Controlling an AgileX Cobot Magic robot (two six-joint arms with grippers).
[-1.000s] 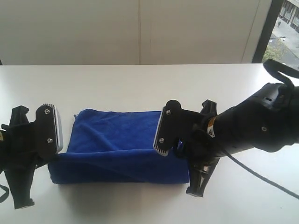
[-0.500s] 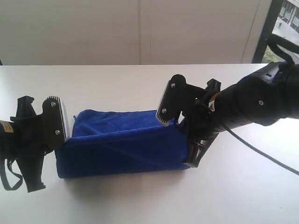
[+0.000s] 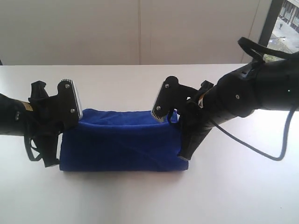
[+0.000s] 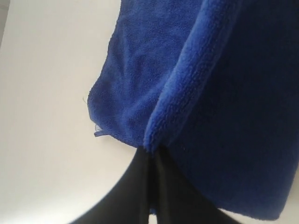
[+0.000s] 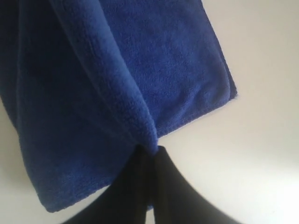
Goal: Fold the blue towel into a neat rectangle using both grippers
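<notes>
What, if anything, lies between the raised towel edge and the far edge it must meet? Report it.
Nothing visible. The left gripper and right gripper have jaws shut on the blue towel at its raised edge. The cloth beneath and the table beyond its far edge show no other object.

Fuzzy blue cloth, dull black hardware, smooth white top.

You're looking at the blue towel (image 4: 140, 70) as fleecy microfibre-type cloth: short fuzzy pile, matt, w/ a stitched hem, nap clearest in both wrist views. The left gripper (image 4: 150, 156) & right gripper (image 5: 152, 154) show smooth black tips, prob. plastic, low sheen. In the ext. view the arm shells (image 3: 252, 93) are black, semi-matt; the pale grey ribbed plates (image 3: 161, 106) read as metal. The cable (image 3: 252, 147) looks rubbery black, and the table (image 3: 140, 200) smooth, white, faint sheen.
</notes>
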